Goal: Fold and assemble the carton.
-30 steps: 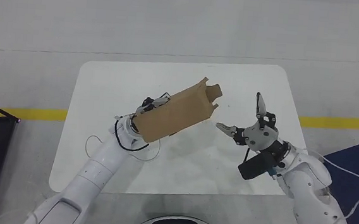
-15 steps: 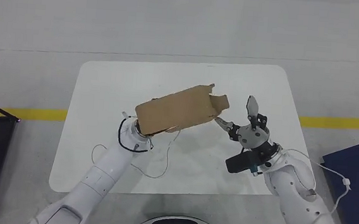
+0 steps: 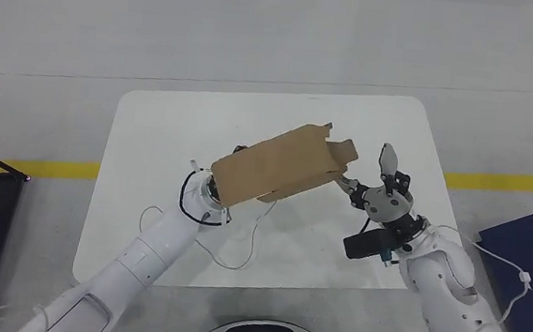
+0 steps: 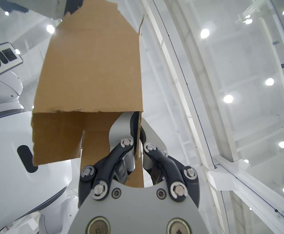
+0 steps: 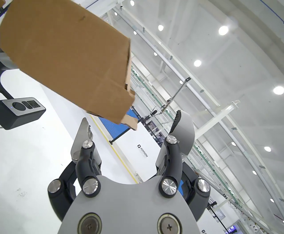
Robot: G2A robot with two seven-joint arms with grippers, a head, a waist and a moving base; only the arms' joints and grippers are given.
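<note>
My left gripper grasps the carton; I should press the released right gripper squarely on the flap.

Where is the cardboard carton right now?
In the top view the carton is held over the middle of the table, its left end pinched by the left gripper, its flapped right end close to the open right gripper.

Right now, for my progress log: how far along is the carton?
Done: the carton is opened into a tube and held above the table. In hand: the left gripper is shut on one wall; the right gripper is open by the far end flaps. Left: closing the flaps at both ends.
</note>
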